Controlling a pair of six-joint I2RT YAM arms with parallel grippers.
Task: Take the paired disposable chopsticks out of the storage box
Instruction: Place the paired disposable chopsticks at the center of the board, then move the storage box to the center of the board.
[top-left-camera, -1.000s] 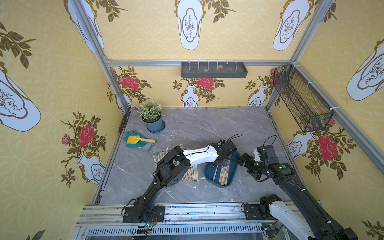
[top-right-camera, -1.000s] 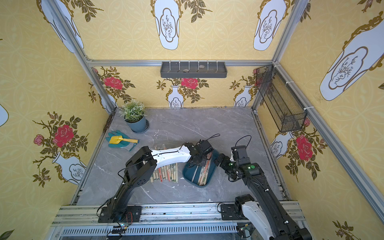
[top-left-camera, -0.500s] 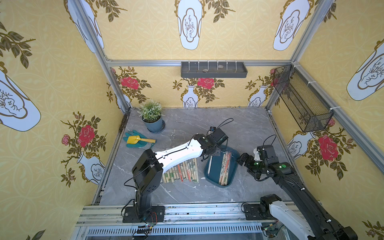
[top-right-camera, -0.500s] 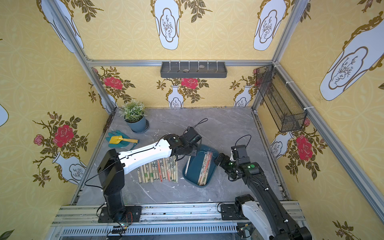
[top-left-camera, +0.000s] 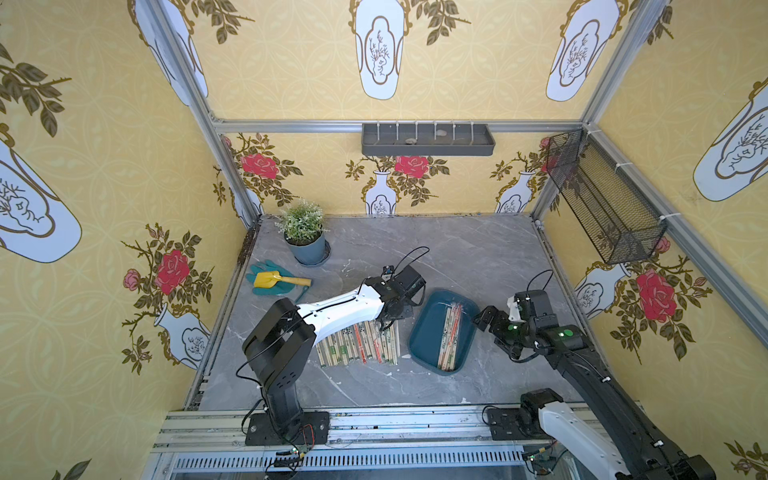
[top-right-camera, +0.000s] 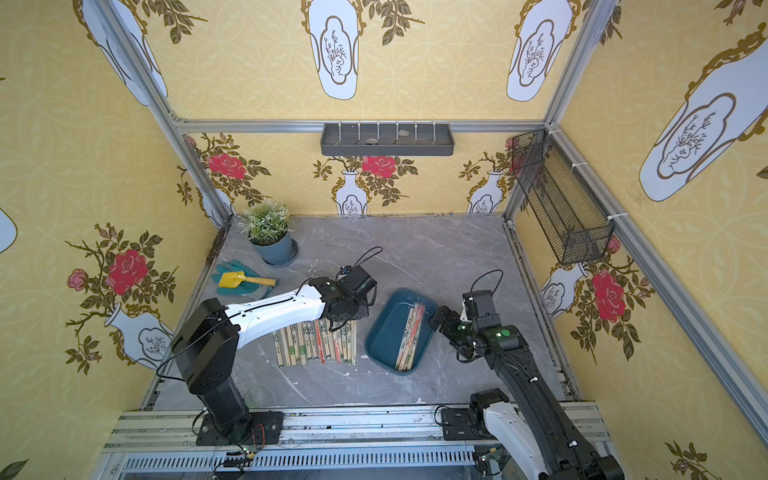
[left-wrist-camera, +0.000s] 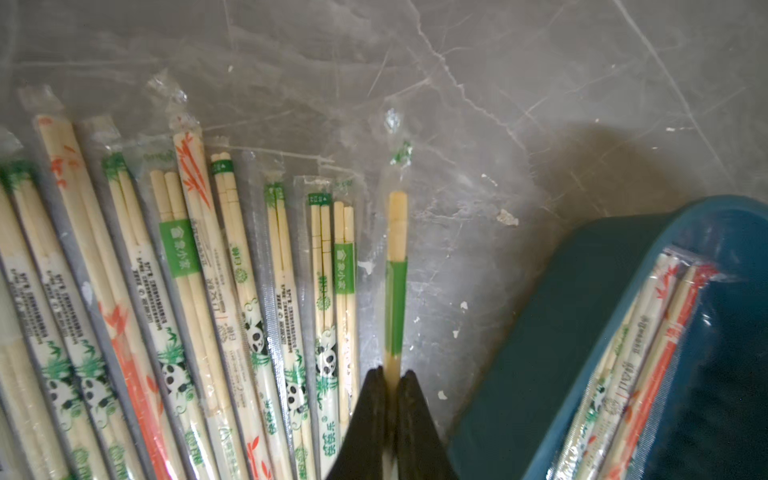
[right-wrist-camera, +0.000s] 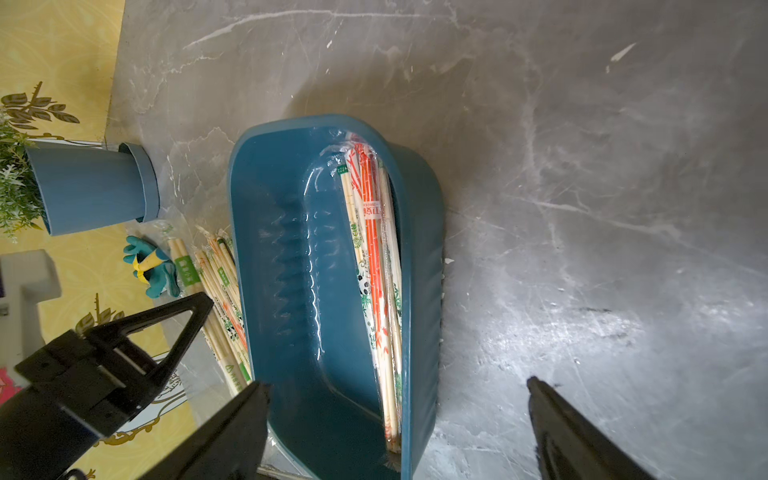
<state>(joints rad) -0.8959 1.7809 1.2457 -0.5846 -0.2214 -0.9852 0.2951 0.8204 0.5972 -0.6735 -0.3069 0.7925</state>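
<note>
The storage box (top-left-camera: 424, 332) (top-right-camera: 382, 328) is a dark teal tray on the grey table, with a few sleeved paired disposable chopsticks (top-left-camera: 451, 332) (right-wrist-camera: 374, 257) lying along its right wall. Several more pairs (top-left-camera: 361, 345) (left-wrist-camera: 187, 291) lie in a row on the table left of the box. My left gripper (left-wrist-camera: 390, 376) (top-left-camera: 388, 322) is shut on one green-banded pair (left-wrist-camera: 397, 257), held low over the table at the row's right end, between the row and the box (left-wrist-camera: 561, 332). My right gripper (right-wrist-camera: 395, 382) (top-left-camera: 482, 318) stands open beside the box's right rim (right-wrist-camera: 419, 291), holding nothing.
A potted plant (top-left-camera: 307, 245) and teal gloves with a yellow trowel (top-left-camera: 274, 282) sit at the back left. A grey divided shelf (top-left-camera: 428, 139) hangs on the back wall. A black mesh basket (top-left-camera: 602, 203) hangs on the right wall.
My left arm has swung left from over the box to the row on the table, its gripper staying shut. The right arm has hardly moved.
</note>
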